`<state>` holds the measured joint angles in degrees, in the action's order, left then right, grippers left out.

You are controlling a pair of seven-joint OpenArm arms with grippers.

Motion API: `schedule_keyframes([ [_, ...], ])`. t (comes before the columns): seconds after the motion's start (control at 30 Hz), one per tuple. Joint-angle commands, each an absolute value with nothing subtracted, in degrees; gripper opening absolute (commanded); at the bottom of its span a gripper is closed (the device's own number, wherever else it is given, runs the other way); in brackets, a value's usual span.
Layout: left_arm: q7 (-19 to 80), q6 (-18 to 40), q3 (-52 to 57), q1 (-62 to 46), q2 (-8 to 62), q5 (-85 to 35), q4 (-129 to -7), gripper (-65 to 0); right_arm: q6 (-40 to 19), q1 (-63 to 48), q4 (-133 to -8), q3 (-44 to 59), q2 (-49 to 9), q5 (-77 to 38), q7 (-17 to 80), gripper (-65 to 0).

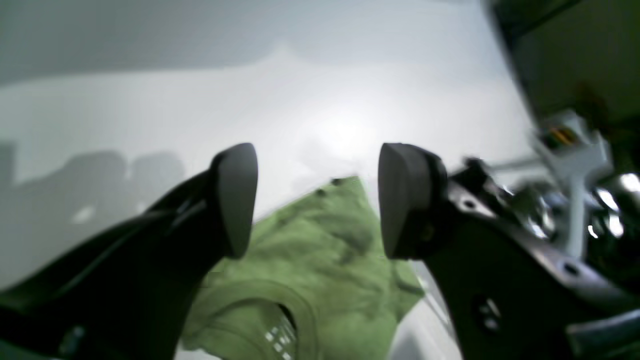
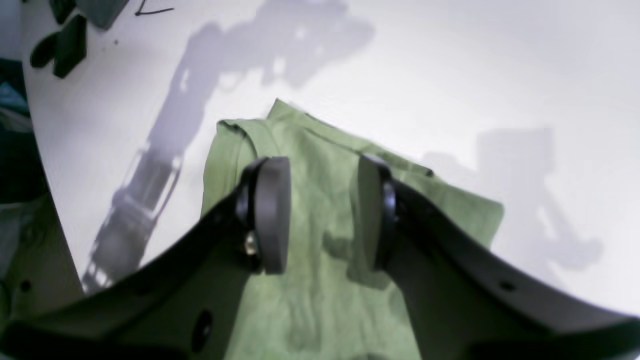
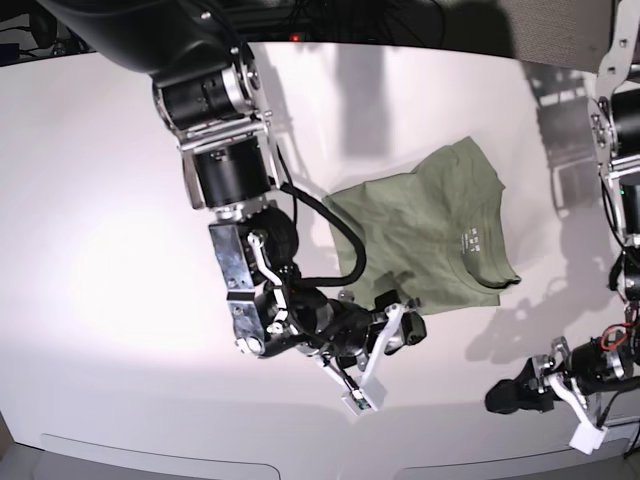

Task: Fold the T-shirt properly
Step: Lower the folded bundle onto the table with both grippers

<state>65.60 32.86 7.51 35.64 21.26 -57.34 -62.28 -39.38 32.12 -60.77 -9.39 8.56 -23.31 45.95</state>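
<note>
**Green T-shirt partly folded on a white counter, both tools empty**

A wide white counter [image 3: 110, 250] fills the overhead view. Near its middle-right lies the T-shirt [image 3: 425, 240], sage green, already gathered into a compact, roughly rectangular shape with the ribbed collar and a small white label facing up toward the near edge. Its surface is wrinkled and one corner near the collar pokes out unevenly.

The right arm reaches in from the far side. The right tool [image 2: 322, 215] hangs well above the near end of the shirt, its two pads parted with bare cloth showing between them and nothing pinched. The left tool [image 1: 317, 200] sits well apart from the shirt, raised over the near corner of the counter, partly open and empty, looking toward the collar end.

The work appears to sit between folds: a fold has been laid down and let go. The wrist views are blurred, so how many layers lie stacked is hard to say. Next would likely come a fresh pinch on an edge, then carrying it across to halve the bundle.
</note>
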Motion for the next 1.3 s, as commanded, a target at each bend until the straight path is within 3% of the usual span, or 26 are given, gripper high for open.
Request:
schedule_keyframes([
  [0.0, 65.2, 33.0, 7.7, 35.8, 21.2, -58.8, -64.0, -28.1, -40.0, 34.8, -60.6, -9.4, 9.0, -22.8, 43.7, -42.1],
  [0.37, 65.9, 33.0, 7.8, 10.7, 7.9, -58.4, -79.7, -28.1, -40.0, 43.5, -35.6, -9.4, 9.0, -13.5, 36.8, -42.1],
  [0.57, 54.2, 33.0, 7.8, 0.9, 5.1, -38.9, -83.2, -28.1, -40.0, 41.1, -35.0, -9.4, 9.0, -12.4, 38.7, -42.1],
  [0.8, 48.2, 31.5, 7.8, 0.7, 5.5, -27.5, -83.2, -28.1, -40.0, 37.4, -35.2, -9.8, 5.5, -15.6, 42.8, -42.1],
  [1.0, 46.2, 30.8, 7.8, 3.1, 7.0, -21.4, -83.2, -28.1, -40.0, 35.3, -40.3, -13.3, 0.2, -26.2, 56.0, -42.1],
  [1.27, 44.4, 29.1, 7.8, 4.8, 11.5, -21.2, -83.2, -28.1, -40.0, 23.4, -53.0, -24.5, -5.2, -26.7, 56.9, -42.1],
])
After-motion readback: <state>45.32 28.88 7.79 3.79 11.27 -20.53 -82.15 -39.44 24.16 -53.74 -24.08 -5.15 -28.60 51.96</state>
